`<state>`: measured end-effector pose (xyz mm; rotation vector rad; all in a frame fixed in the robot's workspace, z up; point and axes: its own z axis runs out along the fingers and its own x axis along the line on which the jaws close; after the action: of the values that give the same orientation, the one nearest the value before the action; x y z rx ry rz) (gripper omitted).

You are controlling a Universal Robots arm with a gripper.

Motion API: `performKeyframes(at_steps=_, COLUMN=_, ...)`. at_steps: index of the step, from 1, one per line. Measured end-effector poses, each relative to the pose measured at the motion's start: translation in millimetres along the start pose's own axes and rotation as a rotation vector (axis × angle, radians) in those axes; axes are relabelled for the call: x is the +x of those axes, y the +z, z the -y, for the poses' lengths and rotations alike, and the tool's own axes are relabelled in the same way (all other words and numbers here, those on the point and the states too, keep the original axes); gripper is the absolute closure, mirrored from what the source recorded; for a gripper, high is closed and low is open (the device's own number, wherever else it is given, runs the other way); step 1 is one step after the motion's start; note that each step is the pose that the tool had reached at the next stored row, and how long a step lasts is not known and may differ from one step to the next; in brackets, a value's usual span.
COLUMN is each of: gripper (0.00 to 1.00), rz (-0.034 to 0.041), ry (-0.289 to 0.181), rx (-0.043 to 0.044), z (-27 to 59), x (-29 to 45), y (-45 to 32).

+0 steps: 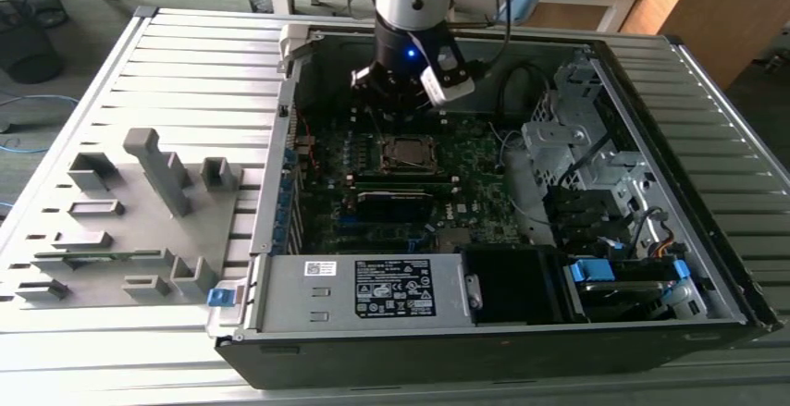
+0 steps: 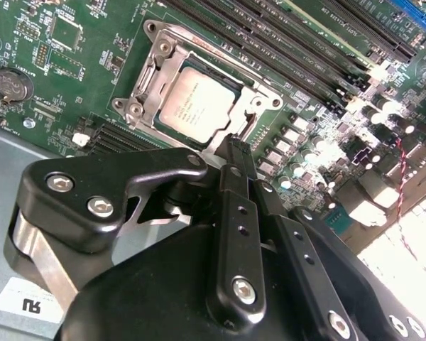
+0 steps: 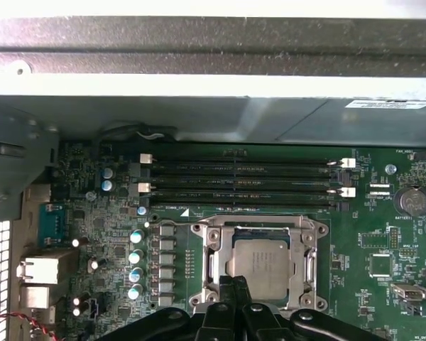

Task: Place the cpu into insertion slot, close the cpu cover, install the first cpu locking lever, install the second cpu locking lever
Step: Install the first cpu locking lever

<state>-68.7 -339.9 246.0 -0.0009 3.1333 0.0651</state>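
You see an open computer case (image 1: pixel 494 355) on a slatted metal table (image 1: pixel 185 55). Its green motherboard (image 1: pixel 482 161) lies flat, carrying four empty memory slots (image 3: pixel 241 188) and a coin battery (image 3: pixel 410 202). A silver power supply (image 1: pixel 296 286) sits near the front wall. Grey fixture blocks (image 1: pixel 161 175) stand at the exterior view's left.

We see the computer case (image 1: pixel 494 355) lying open on the slatted table (image 1: pixel 185 73), across the centre and the exterior view's right. The motherboard (image 1: pixel 475 161) lies on its floor. Near the frame's middle the cpu (image 1: pixel 405 152) sits in its socket. The cpu cover (image 3: pixel 214 263) lies flat around it, with the chip in its window. The gripper (image 1: pixel 398 92) hangs just behind the socket, in the upper middle. Memory slots (image 3: pixel 241 181) run between the socket and the power supply (image 1: pixel 358 290), which sits in the lower middle. Drive bays (image 1: pixel 593 184) stand on the exterior view's right. On the exterior view's left a block fixture (image 1: pixel 136 212) rests on the table, apart from the case.
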Motion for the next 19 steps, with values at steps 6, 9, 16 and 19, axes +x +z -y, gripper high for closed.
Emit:
performKeyframes(at_steps=6, gripper=0.89, rz=0.0001, ry=0.0, rx=0.0, z=-0.1, x=0.0, y=-1.4)
performKeyframes(at_steps=9, gripper=0.89, rz=0.0, ry=0.0, rx=0.0, z=-0.1, x=0.0, y=-1.5)
performKeyframes(at_steps=16, gripper=0.89, rz=0.0, ry=0.0, rx=0.0, z=-0.1, x=1.7, y=-1.5)
performKeyframes(at_steps=19, gripper=0.89, rz=0.0, ry=0.0, rx=0.0, z=-0.1, x=2.6, y=-1.5)
